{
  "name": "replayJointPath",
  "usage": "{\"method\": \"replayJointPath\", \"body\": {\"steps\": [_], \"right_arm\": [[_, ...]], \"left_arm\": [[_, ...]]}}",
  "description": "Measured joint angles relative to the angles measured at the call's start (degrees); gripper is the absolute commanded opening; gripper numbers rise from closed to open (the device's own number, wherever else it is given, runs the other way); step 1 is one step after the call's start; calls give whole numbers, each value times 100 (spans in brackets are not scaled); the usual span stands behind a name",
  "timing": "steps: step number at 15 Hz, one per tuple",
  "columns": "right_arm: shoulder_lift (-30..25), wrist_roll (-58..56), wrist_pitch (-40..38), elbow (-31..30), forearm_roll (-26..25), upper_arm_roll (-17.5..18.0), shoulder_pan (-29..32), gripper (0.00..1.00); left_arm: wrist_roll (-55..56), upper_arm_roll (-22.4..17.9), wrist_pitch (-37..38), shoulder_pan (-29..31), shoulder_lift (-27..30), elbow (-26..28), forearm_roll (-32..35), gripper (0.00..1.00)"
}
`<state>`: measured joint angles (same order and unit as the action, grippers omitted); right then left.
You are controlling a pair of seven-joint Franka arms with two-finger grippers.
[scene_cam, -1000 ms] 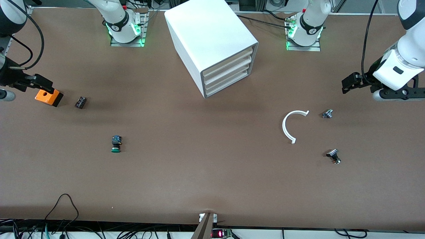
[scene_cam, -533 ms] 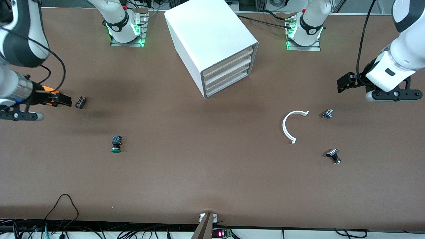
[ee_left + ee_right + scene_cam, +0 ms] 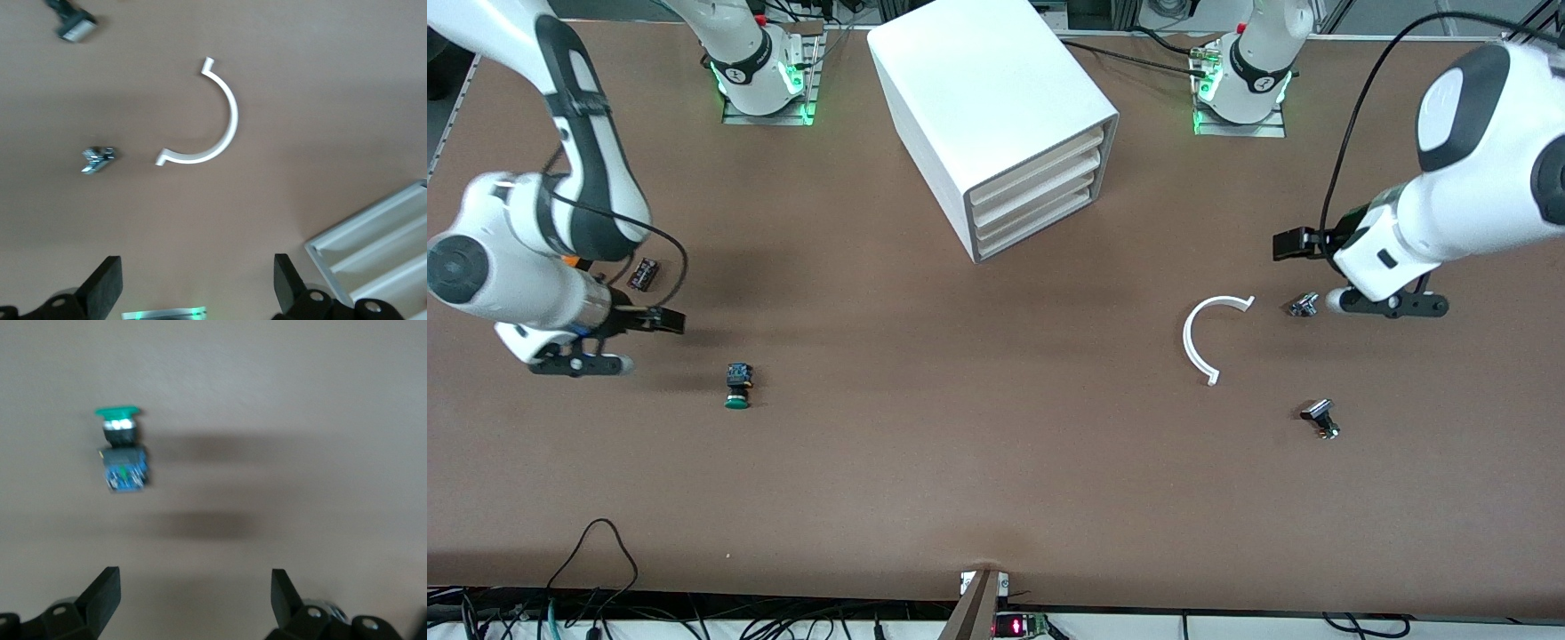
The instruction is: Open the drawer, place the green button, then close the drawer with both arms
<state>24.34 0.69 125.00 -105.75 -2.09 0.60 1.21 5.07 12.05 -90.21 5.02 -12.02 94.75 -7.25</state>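
The right gripper (image 3: 667, 320) is wide open and holds nothing. The button (image 3: 737, 386) lies on the table near it. The left gripper (image 3: 1288, 244) is wide open and empty too. The bottom drawer (image 3: 1040, 224) is shut.

Bare table (image 3: 925, 427) around button (image 3: 737, 387)

Both tools, right (image 3: 667, 320) and left (image 3: 1285, 244), moved inward over the table.
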Motion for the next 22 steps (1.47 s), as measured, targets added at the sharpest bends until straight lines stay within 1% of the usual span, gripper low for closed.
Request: {"method": "replayJointPath", "body": {"steps": [2, 4, 6, 9, 10, 11, 13, 14, 15, 16, 17, 18, 22], "right_arm": [[396, 446, 576, 11, 171, 86, -64, 100], [728, 674, 1035, 35, 192, 116, -214, 100], [1002, 626, 1344, 96, 174, 117, -327, 100], [1270, 410, 1502, 228, 166, 108, -343, 100], [1308, 245, 1521, 251, 165, 104, -341, 95], [1325, 61, 1528, 267, 165, 101, -339, 85], [1334, -158, 1528, 276, 165, 96, -336, 59], [1336, -203, 1526, 276, 165, 96, -338, 47], [1339, -230, 1525, 276, 165, 97, -343, 41], [1342, -253, 1523, 276, 165, 98, -354, 39], [1344, -267, 1522, 276, 165, 100, -367, 38], [1345, -274, 1522, 276, 165, 103, -379, 35], [1339, -370, 1526, 330, 162, 107, -417, 35]], "left_arm": [[-269, -7, 44, 62, -299, 15, -481, 100], [-422, -5, -43, 68, -669, 146, -1140, 100], [-564, 11, -396, 41, -999, 535, -2053, 100], [-1313, 36, -984, -137, -1377, 1357, -3472, 100], [-1573, 47, -1138, -252, -1476, 1596, -3851, 100], [-1794, 61, -1261, -394, -1565, 1821, -4207, 100], [-2206, 88, -1539, -756, -1713, 2229, -4897, 100], [-2439, 120, -1731, -952, -1774, 2421, -5228, 100], [-2641, 192, -1933, -1113, -1818, 2589, -5510, 100], [-2762, 287, -2098, -1222, -1837, 2712, -5699, 100], [-2811, 381, -2185, -1285, -1839, 2780, -5779, 100], [-2819, 450, -2214, -1326, -1839, 2807, -5799, 100], [-2823, 513, -2253, -1465, -1839, 2880, -5800, 99]]}}
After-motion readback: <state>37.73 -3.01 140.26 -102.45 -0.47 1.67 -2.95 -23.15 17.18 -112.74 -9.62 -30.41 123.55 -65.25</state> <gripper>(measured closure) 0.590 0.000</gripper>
